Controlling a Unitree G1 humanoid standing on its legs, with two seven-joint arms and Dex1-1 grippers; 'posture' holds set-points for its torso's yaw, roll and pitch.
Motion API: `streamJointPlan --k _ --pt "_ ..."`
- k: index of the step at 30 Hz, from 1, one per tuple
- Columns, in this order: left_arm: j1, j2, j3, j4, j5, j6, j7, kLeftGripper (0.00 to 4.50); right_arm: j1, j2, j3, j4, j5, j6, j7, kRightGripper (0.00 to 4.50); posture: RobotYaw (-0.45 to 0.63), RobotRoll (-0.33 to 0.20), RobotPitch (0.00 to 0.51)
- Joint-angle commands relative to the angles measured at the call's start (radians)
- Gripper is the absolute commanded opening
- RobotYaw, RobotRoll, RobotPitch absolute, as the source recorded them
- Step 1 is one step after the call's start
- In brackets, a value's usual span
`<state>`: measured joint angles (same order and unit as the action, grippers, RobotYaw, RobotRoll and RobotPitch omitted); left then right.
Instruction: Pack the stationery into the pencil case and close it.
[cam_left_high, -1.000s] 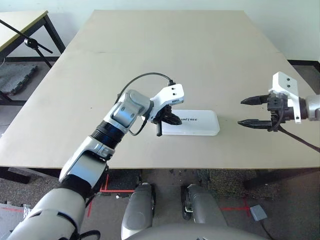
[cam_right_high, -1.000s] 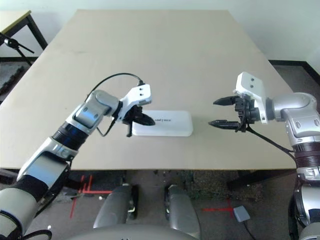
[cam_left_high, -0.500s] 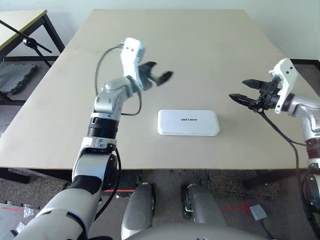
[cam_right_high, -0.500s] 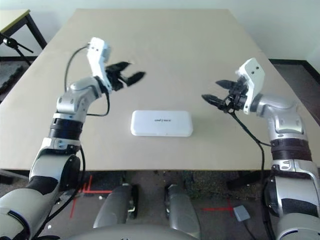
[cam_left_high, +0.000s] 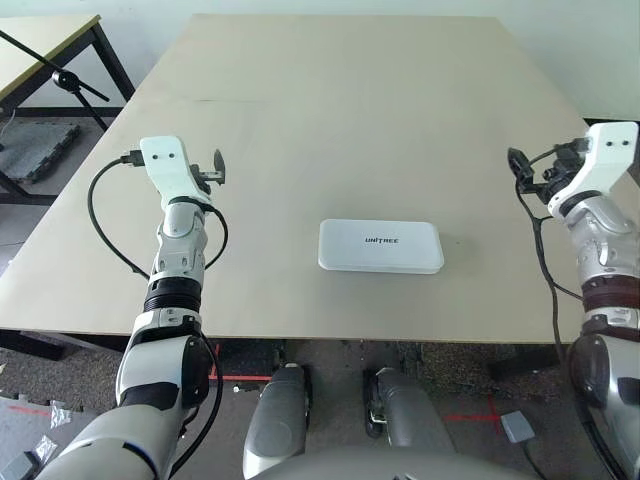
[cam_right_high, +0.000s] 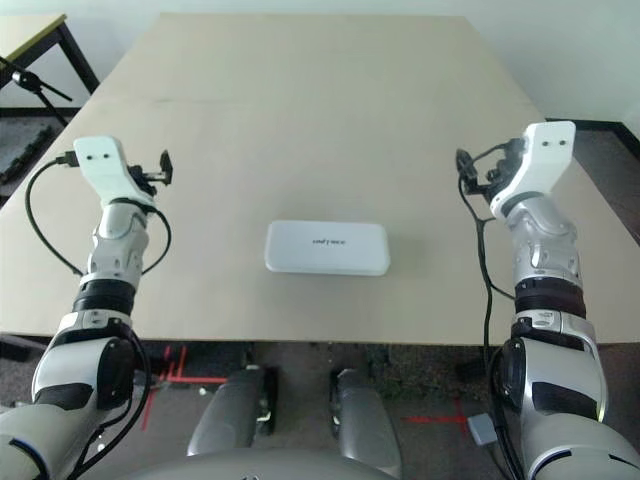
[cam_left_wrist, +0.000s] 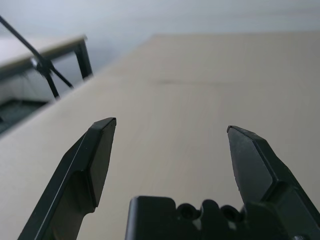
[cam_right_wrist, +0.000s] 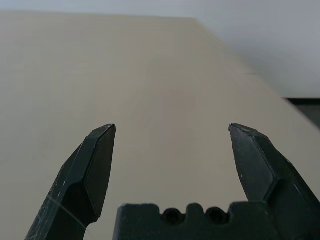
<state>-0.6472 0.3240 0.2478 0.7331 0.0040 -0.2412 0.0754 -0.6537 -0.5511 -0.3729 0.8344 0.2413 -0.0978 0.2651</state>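
Note:
The white pencil case (cam_left_high: 381, 246) lies flat near the table's front edge, its lid down with the dark lettering facing up. The highlighter, the marker and the stubby cylinder are hidden from view. My left gripper (cam_left_high: 218, 166) is held up at the left, well clear of the case and pointing away over the table. Its wrist view shows it open (cam_left_wrist: 170, 132), with bare tabletop between the fingers (cam_left_wrist: 95, 165). My right gripper (cam_left_high: 517, 165) is raised at the right, likewise apart from the case and open (cam_right_wrist: 170, 132), holding nothing.
The tan table (cam_left_high: 350, 110) stretches far behind the case. A second table (cam_left_high: 40, 40) and a black stand (cam_left_high: 62, 82) are beyond its left edge. Black cables hang from both wrists.
My left gripper has left the case's left end, swung up and drawn back to the left. The right gripper has pulled back to the right. The case has stayed shut in place.

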Motion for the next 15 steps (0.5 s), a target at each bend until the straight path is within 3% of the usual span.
streamJointPlan --k 1,15 --pt "0.022 -0.009 0.004 0.031 -0.007 -0.03 0.019 4.49 -0.018 0.0 -0.024 0.057 0.005 -0.04 -0.029 4.5 0.14 0.0 0.099" --pt "0.042 0.015 0.018 0.006 -0.065 -0.018 -0.044 4.49 -0.014 -0.002 -0.016 0.105 0.01 -0.088 -0.019 4.5 0.12 0.0 0.119"
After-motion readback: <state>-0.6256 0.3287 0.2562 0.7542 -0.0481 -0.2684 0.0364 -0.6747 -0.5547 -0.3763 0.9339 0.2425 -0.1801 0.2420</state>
